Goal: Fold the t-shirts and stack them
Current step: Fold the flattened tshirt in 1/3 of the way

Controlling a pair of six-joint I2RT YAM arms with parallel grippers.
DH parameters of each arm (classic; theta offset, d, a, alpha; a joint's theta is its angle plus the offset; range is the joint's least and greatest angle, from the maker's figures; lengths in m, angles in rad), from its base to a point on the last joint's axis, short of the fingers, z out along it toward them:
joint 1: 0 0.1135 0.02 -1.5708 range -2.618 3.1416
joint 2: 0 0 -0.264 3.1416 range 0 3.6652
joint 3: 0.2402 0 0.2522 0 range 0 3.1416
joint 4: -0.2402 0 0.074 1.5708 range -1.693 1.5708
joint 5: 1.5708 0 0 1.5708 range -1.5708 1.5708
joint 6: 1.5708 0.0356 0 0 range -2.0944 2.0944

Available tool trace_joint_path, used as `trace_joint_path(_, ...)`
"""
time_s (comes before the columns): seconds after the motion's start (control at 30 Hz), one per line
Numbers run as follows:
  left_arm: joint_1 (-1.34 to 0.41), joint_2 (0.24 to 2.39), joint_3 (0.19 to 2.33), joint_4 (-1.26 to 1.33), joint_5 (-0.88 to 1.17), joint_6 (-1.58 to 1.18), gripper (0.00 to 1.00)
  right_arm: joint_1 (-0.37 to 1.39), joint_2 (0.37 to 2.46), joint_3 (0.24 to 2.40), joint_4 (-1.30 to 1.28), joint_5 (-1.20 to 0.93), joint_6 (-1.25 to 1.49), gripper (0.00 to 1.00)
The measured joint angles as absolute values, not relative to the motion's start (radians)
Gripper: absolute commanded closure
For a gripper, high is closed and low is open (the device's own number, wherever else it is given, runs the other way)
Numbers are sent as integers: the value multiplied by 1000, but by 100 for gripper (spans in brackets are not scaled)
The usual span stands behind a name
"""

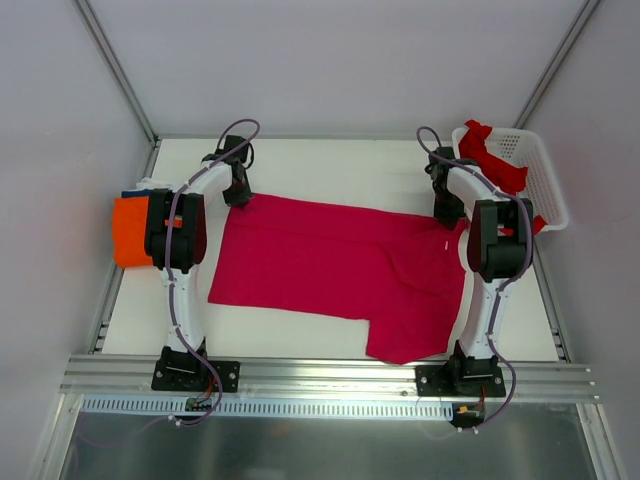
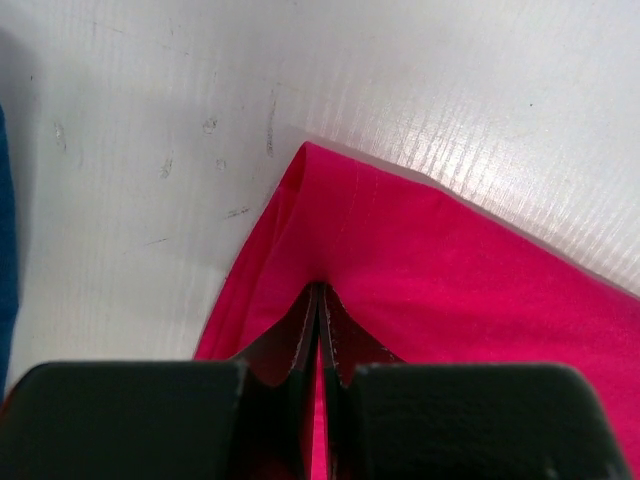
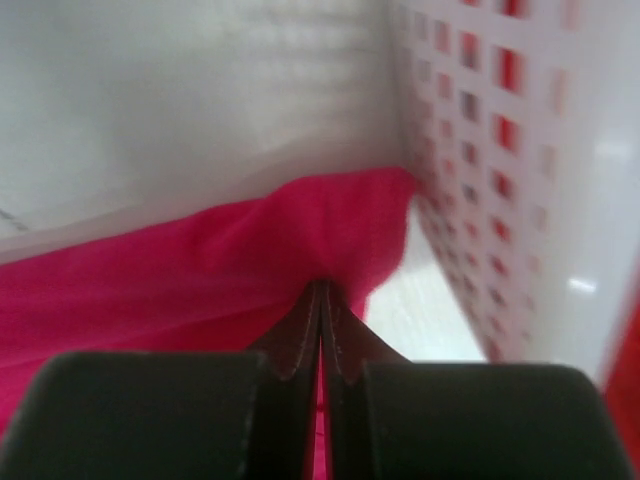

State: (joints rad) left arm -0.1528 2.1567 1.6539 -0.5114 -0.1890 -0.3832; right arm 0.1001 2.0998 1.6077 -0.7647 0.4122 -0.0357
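— What lies around the shirt?
— At the far right corner of the bench (image 1: pixel 330 165) a white lattice basket (image 1: pixel 548 185) holds a red t-shirt (image 1: pixel 495 160), bunched up and spilling over the rim. At the left edge sits an orange t-shirt (image 1: pixel 128 232), folded into a rectangle and partly hidden by the left arm (image 1: pixel 178 230). A sliver of a navy t-shirt (image 1: pixel 133 190) shows just beyond it.
— And the one being handled?
— The magenta t-shirt (image 1: pixel 340 265) is spread flat across the middle, with one sleeve reaching toward the near edge by the base of the right arm (image 1: pixel 498 240).
— The hands?
— The left gripper (image 2: pixel 318 292) has its jaws pressed together on the shirt's far left corner, with cloth pinched between them. The right gripper (image 3: pixel 321 285) is clamped the same way on the far right corner.
— Anything in the way?
— The basket wall stands just beside the right gripper, on its right. Both arms lean over the shirt's side edges.
— The surface and the room?
— The bench is white and lightly scuffed near the left gripper. Pale grey walls (image 1: pixel 330 60) close three sides, and a metal rail (image 1: pixel 330 375) runs along the near edge, where the arm bases are bolted
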Motion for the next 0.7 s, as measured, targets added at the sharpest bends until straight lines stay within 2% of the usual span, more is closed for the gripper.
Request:
trace_joint_path(0.33,-149,2164,1657,-511,-171,-385,100,83,2057,1573,-775,456,-43,100)
trace_joint_path(0.5,-149,2165,1660,-512,-166,-390,100,81,2045,1541,-741,414,-39,99)
trace_joint_path(0.7,-149,2165,1660,-512,-165,-395,100,80,1938,1457,-709,351,-35,99)
